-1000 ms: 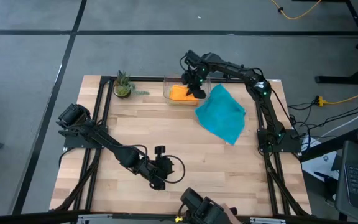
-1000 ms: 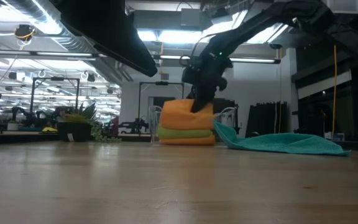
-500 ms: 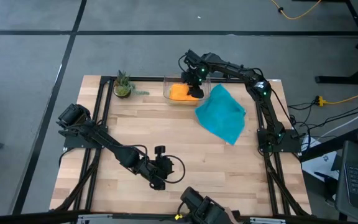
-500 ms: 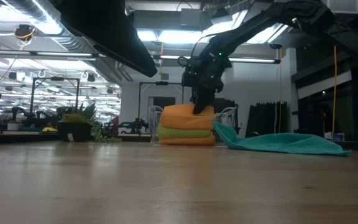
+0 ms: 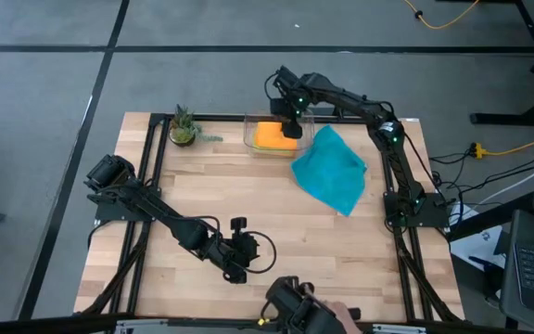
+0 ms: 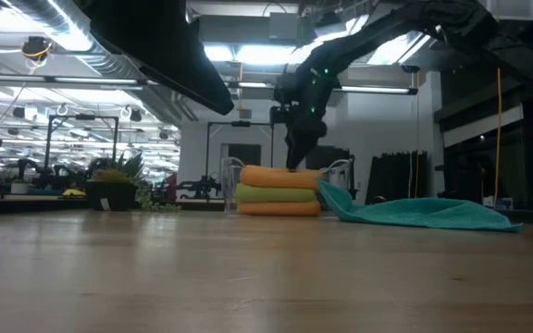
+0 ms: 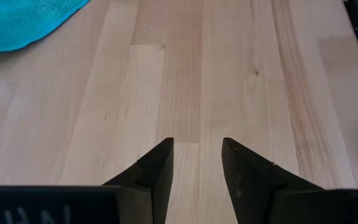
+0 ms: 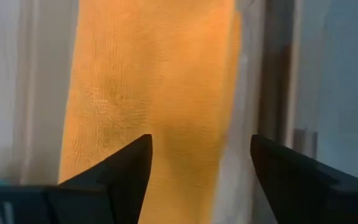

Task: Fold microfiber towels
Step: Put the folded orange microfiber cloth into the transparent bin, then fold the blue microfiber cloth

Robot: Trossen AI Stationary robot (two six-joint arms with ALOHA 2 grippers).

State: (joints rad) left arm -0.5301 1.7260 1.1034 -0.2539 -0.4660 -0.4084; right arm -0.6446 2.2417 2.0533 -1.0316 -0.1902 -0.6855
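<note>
A folded orange microfiber towel (image 5: 275, 135) topped a lime green towel (image 6: 276, 193) and another orange one in the clear plastic bin (image 5: 250, 133) at the wooden counter's (image 5: 248, 204) far edge. The right end effector (image 5: 292, 115) hung spread above it, empty. A teal towel (image 5: 330, 169) lay just right. The left end effector (image 7: 197, 163) rested spread near the front.

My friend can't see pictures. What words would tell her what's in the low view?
A dark right gripper hangs open just above a stack of folded microfiber towels, orange, lime green, orange, in a clear plastic bin. Beside the stack, a teal microfiber towel lies spread on the wooden table.
</note>
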